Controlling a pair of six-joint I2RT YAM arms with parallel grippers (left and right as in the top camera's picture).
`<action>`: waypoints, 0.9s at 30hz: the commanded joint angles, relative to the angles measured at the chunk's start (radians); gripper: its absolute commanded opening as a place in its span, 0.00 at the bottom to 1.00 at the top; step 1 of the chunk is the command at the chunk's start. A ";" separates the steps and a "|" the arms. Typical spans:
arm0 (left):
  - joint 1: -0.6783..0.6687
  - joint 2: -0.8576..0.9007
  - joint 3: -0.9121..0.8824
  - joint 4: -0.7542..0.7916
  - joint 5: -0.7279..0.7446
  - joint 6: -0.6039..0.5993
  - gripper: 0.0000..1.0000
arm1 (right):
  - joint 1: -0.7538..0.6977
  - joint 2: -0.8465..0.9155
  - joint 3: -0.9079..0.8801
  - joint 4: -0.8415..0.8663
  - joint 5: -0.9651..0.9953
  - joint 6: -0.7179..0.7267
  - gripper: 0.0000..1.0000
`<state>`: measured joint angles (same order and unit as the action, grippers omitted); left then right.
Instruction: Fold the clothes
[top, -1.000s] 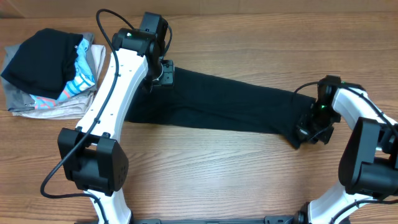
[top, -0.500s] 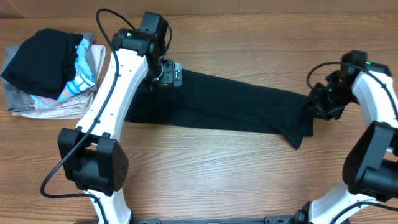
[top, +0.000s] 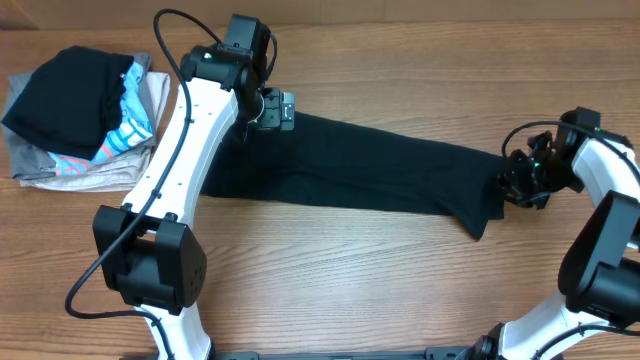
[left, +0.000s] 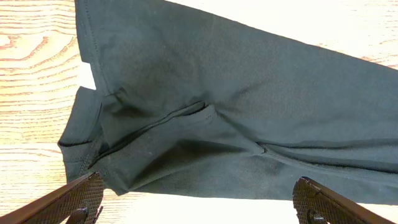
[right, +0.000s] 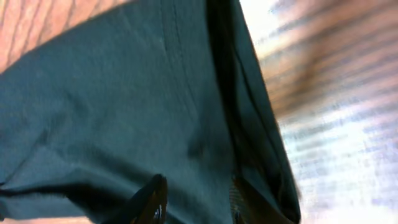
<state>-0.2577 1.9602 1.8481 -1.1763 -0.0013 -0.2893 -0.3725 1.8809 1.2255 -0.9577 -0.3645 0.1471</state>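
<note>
The black T-shirt (top: 360, 170) lies on the wooden table as a long folded strip running from upper left to lower right. My left gripper (top: 275, 110) hovers over its upper left end, open and empty. In the left wrist view the shirt (left: 236, 93) fills the frame, with both wide-apart fingers (left: 198, 185) at the bottom corners. My right gripper (top: 512, 182) is at the shirt's right end. In the right wrist view its fingers (right: 196, 196) are parted over the dark fabric (right: 124, 112).
A pile of folded garments (top: 70, 120), grey and turquoise-patterned with a black one on top, sits at the table's far left. Bare wooden table (top: 350, 270) lies in front of the shirt. Both arm bases stand at the near edge.
My right gripper has moved up and back over the shirt's right end, opening partway. My left gripper has shifted slightly back.
</note>
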 joint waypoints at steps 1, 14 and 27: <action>0.003 0.014 -0.007 0.004 -0.009 -0.003 1.00 | -0.003 -0.005 -0.034 0.048 -0.022 -0.022 0.37; 0.003 0.014 -0.008 0.004 -0.009 -0.003 1.00 | -0.003 -0.005 -0.047 0.114 0.051 -0.069 0.36; 0.003 0.014 -0.008 0.004 -0.009 -0.003 1.00 | -0.003 -0.005 -0.146 0.227 0.031 -0.066 0.36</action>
<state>-0.2577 1.9606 1.8481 -1.1744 -0.0013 -0.2893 -0.3740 1.8751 1.1122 -0.7486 -0.3294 0.0849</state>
